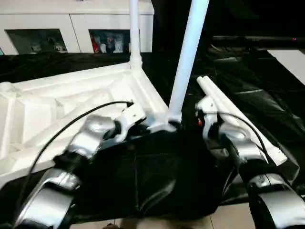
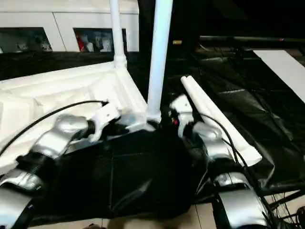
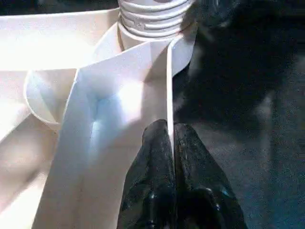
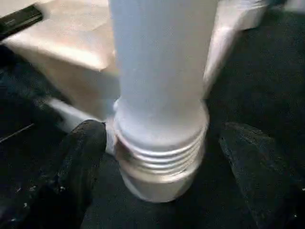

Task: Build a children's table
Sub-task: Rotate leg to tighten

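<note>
**Two legs standing, two lying by**

At the upper left of the left eye view we see a white cabinet with dark openings. Below it, filling the left half, the table top lies ribbed side up on the black cloth. Our left gripper sits at the top's near edge, lower left of centre, its two black fingers clenched on a thin upright rib of the rim, just beside the corner socket. A black cable arcs over that forearm.

In the upper centre a far leg stands upright in its socket at the top's back corner. Just right of it the near leg rises from the near corner, slightly tilted, its threaded base at the socket. Our right gripper is released, one finger on either side of that threaded base, neither touching it.

Right of centre, two more loose legs lie side by side on the cloth, partly hidden behind our right forearm. A flat white board shows at the right edge.
</note>
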Controlling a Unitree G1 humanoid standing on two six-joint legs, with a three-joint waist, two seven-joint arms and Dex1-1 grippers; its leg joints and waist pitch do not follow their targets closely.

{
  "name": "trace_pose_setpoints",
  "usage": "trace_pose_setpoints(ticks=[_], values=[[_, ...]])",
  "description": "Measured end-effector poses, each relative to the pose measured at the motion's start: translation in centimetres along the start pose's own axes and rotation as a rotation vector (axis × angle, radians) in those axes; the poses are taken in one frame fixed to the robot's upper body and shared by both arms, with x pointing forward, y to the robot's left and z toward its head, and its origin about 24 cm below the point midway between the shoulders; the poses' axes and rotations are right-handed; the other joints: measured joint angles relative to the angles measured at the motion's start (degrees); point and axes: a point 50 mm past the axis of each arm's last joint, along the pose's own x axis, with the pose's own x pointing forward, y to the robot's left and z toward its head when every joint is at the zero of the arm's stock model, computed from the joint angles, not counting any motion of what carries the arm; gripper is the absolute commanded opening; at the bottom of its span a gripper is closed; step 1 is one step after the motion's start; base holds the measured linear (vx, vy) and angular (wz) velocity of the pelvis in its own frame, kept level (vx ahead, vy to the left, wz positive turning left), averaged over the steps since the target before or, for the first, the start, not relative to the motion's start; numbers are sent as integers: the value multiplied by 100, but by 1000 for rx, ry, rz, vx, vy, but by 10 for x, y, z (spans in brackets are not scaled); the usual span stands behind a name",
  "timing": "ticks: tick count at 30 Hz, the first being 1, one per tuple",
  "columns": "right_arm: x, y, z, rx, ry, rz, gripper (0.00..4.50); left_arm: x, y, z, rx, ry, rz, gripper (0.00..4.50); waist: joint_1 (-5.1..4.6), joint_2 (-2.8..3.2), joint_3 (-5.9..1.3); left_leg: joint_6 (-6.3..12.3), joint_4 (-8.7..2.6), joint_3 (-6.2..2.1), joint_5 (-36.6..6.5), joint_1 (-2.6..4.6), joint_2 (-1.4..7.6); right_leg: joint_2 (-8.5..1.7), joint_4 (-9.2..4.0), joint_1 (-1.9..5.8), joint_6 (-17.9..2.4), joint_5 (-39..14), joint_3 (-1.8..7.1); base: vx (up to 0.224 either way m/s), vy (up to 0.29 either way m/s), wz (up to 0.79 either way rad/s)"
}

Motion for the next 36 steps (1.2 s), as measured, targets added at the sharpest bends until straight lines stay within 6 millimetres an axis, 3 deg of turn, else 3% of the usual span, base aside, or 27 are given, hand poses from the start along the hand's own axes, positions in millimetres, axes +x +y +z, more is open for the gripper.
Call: trace_pose_setpoints(ticks=[5, 11, 24, 29, 32, 36], values=[[3, 4, 2, -1, -13, 59, 409, -2, -9, -1, 19, -5, -83, 0, 76, 0, 0, 7, 2, 6, 5, -3, 0, -4, 4, -2, 0, 0, 0, 0, 0, 0], [6, 9, 2, 0, -14, 96, 409, -3, -14, 0, 27, -9, -124, 0, 101, -3, 1, 8, 3, 8, 6, -5, 0, -5, 4, -2, 0, 0, 0, 0, 0, 0], [8, 13, 0, 8, -11, 142, 291, -6, -14, -1, 18, 1, -123, 0, 107, -8, 4, 8, 4, 8, 6, -7, 0, -5, 5, -4, 0, 0, -1, 0, 0, 0], [10, 14, 0, 12, -7, 138, 275, -7, -13, -2, 8, 5, -122, 0, 105, -19, -2, 8, 7, 9, 6, -6, 0, -5, 8, -4, 0, 0, -1, 0, 0, 0], [17, 14, -2, 27, -15, 76, 273, -5, -12, -2, -5, 4, -102, 0, 69, -38, -7, 8, 15, 8, 7, 1, 0, -5, 17, -1, 0, 1, 1, 0, 0, 0], [27, 9, -2, 80, -37, -161, 272, 11, -6, 5, -40, 12, -12, 0, 51, -48, -4, -2, 24, 10, 8, 23, -3, -9, 22, 18, -3, 8, 8, 0, 0, 0]])
